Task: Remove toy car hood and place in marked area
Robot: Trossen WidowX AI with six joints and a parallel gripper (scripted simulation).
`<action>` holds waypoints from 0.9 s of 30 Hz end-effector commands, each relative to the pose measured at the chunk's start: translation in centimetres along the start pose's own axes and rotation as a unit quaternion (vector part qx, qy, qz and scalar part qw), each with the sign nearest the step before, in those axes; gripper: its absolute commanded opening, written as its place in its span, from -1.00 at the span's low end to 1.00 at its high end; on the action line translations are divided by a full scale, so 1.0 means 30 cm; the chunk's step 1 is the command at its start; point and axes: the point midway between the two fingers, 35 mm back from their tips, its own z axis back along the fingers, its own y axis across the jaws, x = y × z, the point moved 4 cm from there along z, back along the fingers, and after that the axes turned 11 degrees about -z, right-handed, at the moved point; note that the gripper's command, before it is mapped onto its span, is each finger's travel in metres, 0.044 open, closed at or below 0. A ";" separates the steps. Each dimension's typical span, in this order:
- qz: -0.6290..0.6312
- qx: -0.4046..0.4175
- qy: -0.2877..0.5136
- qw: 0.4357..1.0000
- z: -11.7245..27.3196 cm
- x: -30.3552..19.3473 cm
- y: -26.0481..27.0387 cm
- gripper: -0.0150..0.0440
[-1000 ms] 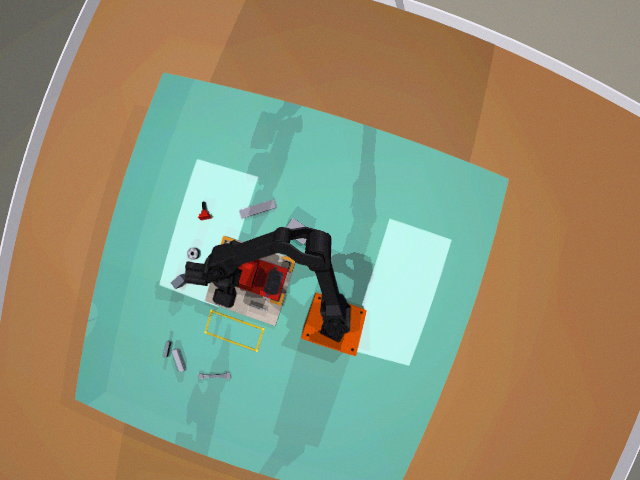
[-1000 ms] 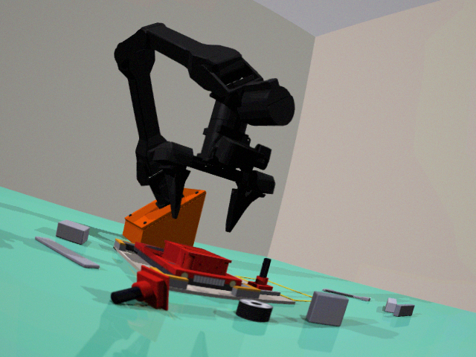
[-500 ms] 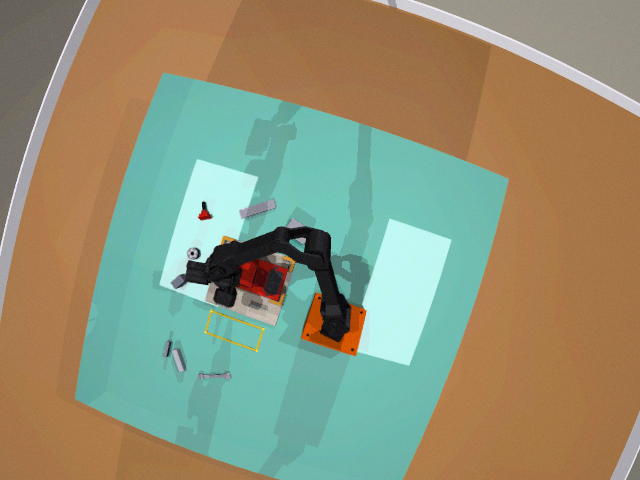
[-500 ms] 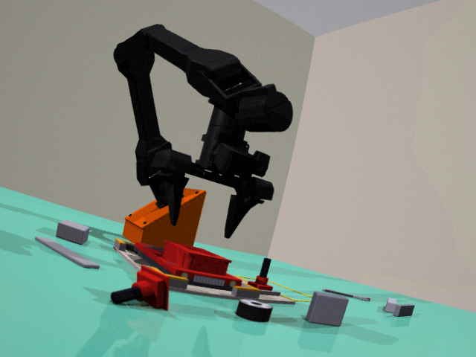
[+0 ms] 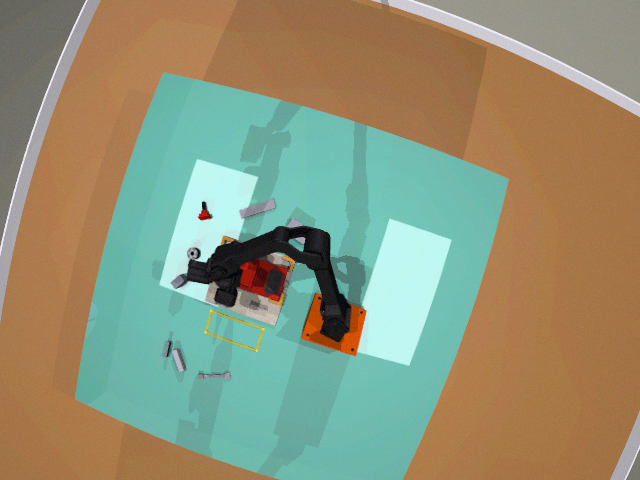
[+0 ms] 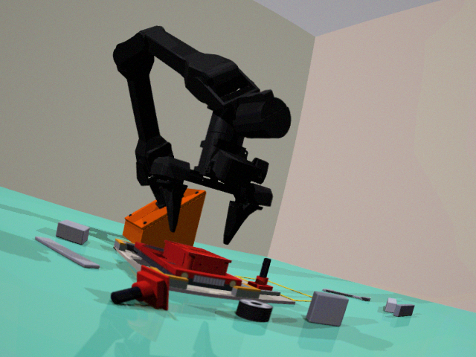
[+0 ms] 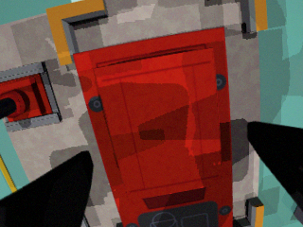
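Red hood is on the toy car, below the open gripper. Its fingers stand wide with nothing between them, their tips above the car; in the wrist view, one appears left of the hood and the other right. Beneath the car lies a pale board. The yellow-outlined area lies just beside the board, on its near side in the top view, apart from the hood.
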 end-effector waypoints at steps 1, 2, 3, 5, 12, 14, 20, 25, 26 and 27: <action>0.003 -0.003 0.000 1.000 -0.013 -0.003 0.000 1.00; 0.003 -0.003 0.000 1.000 -0.015 -0.003 0.000 1.00; 0.003 -0.003 0.000 1.000 -0.018 -0.003 0.000 1.00; 0.003 -0.003 0.000 1.000 -0.022 -0.003 0.000 1.00; 0.003 -0.003 0.000 1.000 -0.037 -0.005 0.000 1.00; 0.003 -0.003 0.000 1.000 -0.042 -0.005 0.000 1.00; 0.003 -0.003 0.000 1.000 -0.052 -0.006 0.000 1.00; 0.003 -0.003 0.000 1.000 -0.058 -0.006 0.000 1.00; 0.003 -0.003 0.000 1.000 -0.059 -0.006 0.000 1.00; 0.003 -0.003 0.000 1.000 -0.061 -0.006 0.000 1.00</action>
